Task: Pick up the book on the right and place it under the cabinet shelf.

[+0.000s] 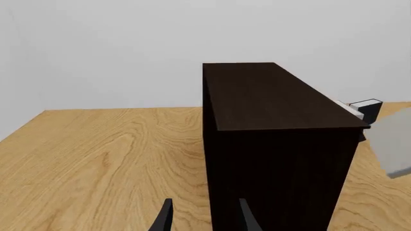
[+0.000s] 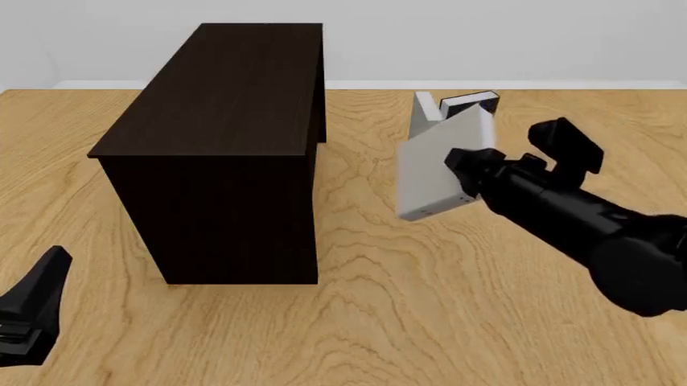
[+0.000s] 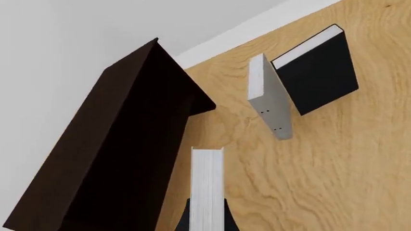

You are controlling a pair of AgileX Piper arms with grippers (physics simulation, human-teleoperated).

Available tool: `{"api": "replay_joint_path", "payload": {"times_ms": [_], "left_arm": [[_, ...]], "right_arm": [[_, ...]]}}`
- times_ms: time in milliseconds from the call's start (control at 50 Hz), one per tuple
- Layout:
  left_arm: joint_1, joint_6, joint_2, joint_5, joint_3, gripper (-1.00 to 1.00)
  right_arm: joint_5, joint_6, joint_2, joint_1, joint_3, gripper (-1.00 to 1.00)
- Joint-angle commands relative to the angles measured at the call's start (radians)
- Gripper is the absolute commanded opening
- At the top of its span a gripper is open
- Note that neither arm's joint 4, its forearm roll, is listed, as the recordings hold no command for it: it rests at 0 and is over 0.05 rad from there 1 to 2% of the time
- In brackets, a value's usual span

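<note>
My right gripper [image 2: 471, 172] is shut on the light-grey book [image 2: 435, 173] and holds it tilted above the table, to the right of the dark brown cabinet shelf [image 2: 231, 121]. In the right wrist view the book [image 3: 207, 185] stands edge-on between the fingers [image 3: 182, 220], with the cabinet [image 3: 122, 144] close beside it. My left gripper [image 2: 32, 310] is open and empty, low at the front left, just in front of the cabinet [image 1: 276, 144]. The held book also shows at the edge of the left wrist view [image 1: 393, 144].
A narrow upright grey slab [image 2: 426, 106] and a black-covered book with white pages [image 2: 471, 103] stand behind the held book, at the back right of the cabinet. Both also show in the right wrist view: the slab [image 3: 270, 96] and the black book [image 3: 318, 72]. The wooden table [image 2: 429, 322] extends in front.
</note>
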Motion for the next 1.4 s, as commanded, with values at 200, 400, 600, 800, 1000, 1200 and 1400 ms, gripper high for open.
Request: {"api": "replay_joint_path", "payload": {"times_ms": [200,400,600,800,1000,1200,1400], "left_arm": [[-0.002,0.0,-0.001,0.005,-0.004,1.0],[-0.002,0.0,-0.001,0.002,-0.001,1.0],[-0.002,0.0,-0.001,0.004,-0.003,1.0],[-0.003,0.0,-0.001,0.002,-0.002,1.0],[-0.003,0.0,-0.001,0.002,-0.002,1.0],[-0.003,0.0,-0.001,0.002,-0.001,1.0],[-0.003,0.0,-0.001,0.002,-0.001,1.0]], "right_arm": [[-0.247,0.146,0.179,0.059,-0.002,-1.0],[-0.343,0.189,0.276,0.087,-0.021,-1.0],[-0.432,0.239,0.342,0.123,-0.033,-1.0],[-0.428,0.24,0.412,0.129,-0.097,-1.0],[-0.462,0.266,0.489,0.121,-0.143,-1.0],[-0.539,0.304,0.552,0.116,-0.148,-1.0],[-0.573,0.315,0.602,0.117,-0.157,-1.0]]}}
